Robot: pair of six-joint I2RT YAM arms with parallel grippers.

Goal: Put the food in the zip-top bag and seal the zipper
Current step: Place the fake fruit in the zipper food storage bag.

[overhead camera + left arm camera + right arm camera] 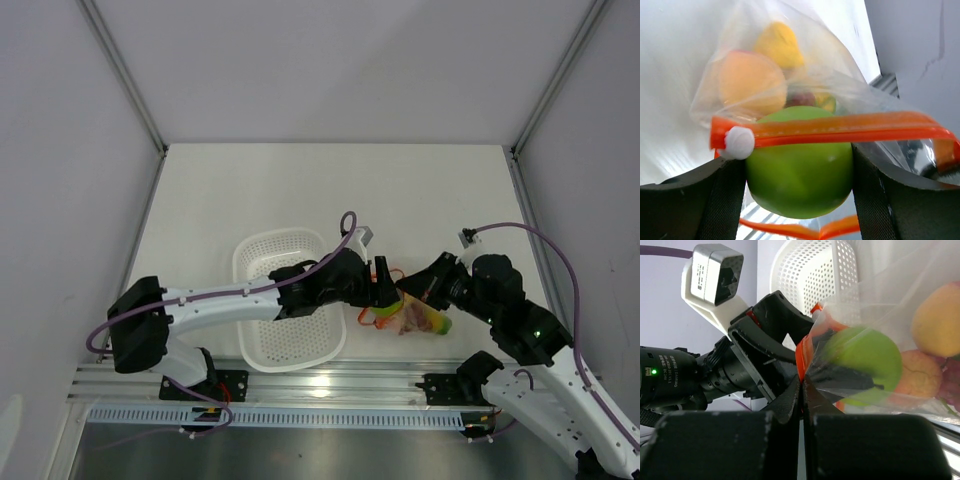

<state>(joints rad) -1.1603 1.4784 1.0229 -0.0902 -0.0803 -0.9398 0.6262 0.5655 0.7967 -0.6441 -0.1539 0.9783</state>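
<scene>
– Where is the green apple (800,170) at this moment?

– It sits in the mouth of the zip-top bag (412,316). The left gripper (800,172) holds it. The two dark fingers (695,200) are parted by the full width of the apple and press on its left and right sides.

– And the zipper (850,131)?

– One red-orange strip crosses the upper part of the apple, with a white slider (739,142) at its left end. A second strip shows under the apple, so the mouth is open around the fruit.

– What does the right gripper (802,390) do?

– Its jaws are pressed together with almost no gap, and they pinch the edge of the bag at the red-orange strip. In its own view the apple shows through the clear plastic.

– Is other food inside?

– Yes. Behind the apple I see a round orange-pink fruit (751,82), a yellow fruit (779,44) and something dark red (800,97) that I cannot name surely.

– Where is the bag on the table (250,190)?

– Between the two grippers, just beside the right side of the white perforated basket (262,262), near the front edge.
</scene>
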